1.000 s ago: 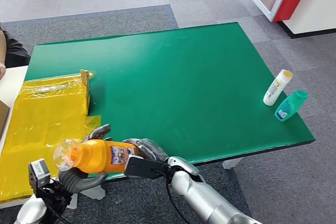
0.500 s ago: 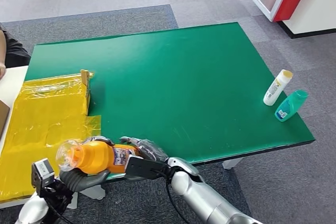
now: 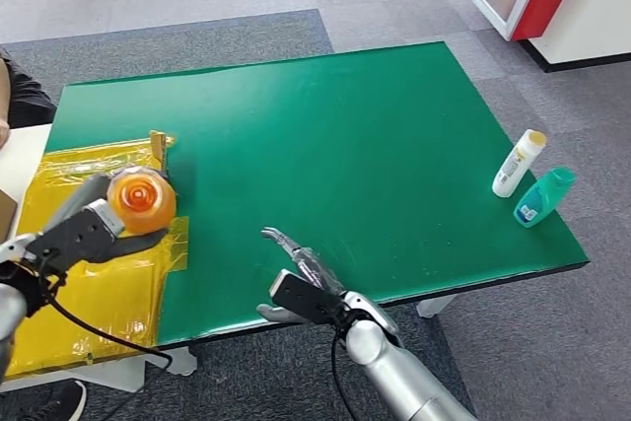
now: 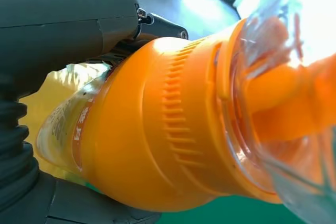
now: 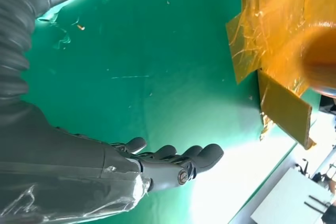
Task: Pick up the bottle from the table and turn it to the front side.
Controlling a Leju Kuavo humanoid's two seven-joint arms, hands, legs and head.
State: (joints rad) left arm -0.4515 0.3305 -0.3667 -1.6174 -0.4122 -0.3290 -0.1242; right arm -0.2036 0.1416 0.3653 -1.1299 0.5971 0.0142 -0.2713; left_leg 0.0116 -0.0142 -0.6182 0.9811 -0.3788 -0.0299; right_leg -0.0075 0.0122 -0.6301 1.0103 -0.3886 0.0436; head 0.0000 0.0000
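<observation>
While my left hand (image 3: 89,229) is gripping the orange bottle (image 3: 141,201) at the left of the frame, above the yellow sheet (image 3: 82,273), I am seeing my right hand (image 3: 302,278) hovering empty, fingers spread, over the green table (image 3: 335,145) near its lower edge.

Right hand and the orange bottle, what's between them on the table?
In the head view, bare green table and the edge of the yellow plastic sheet lie between the right hand and the orange bottle the left hand holds.
</observation>
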